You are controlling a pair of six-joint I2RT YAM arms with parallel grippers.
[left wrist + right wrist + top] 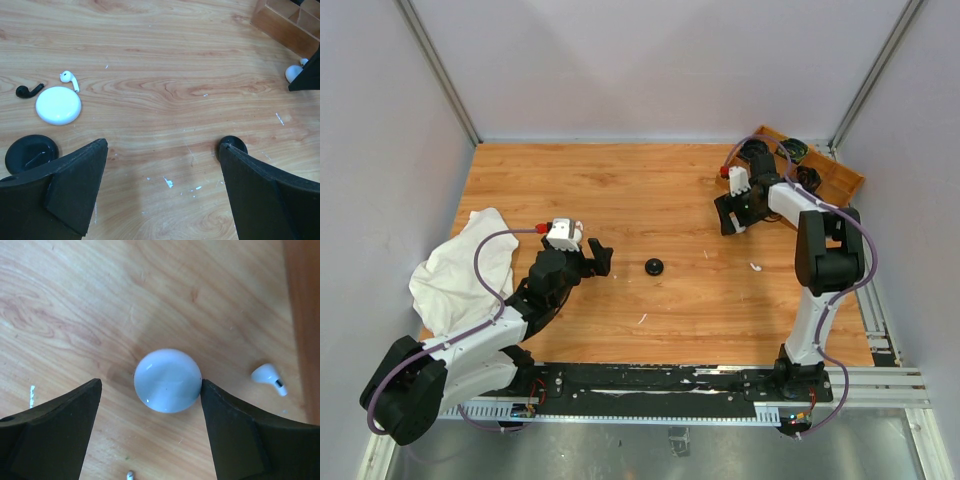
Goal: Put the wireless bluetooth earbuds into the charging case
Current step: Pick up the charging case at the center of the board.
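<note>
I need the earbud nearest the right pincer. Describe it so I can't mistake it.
Start at the wooden tray along the right edge of the right wrist view. Just left of it lies a white earbud, to the right of the round white case between the fingers of the right pincer. It is the tiny stemmed piece with a dark spot, not the smooth round one.

A round white case lies on the wooden table between the spread jaws of the right gripper, touching the jaw at its 3 o'clock. 1 white earbud lies farther out at 3 o'clock, near a darker wooden strip.
</note>
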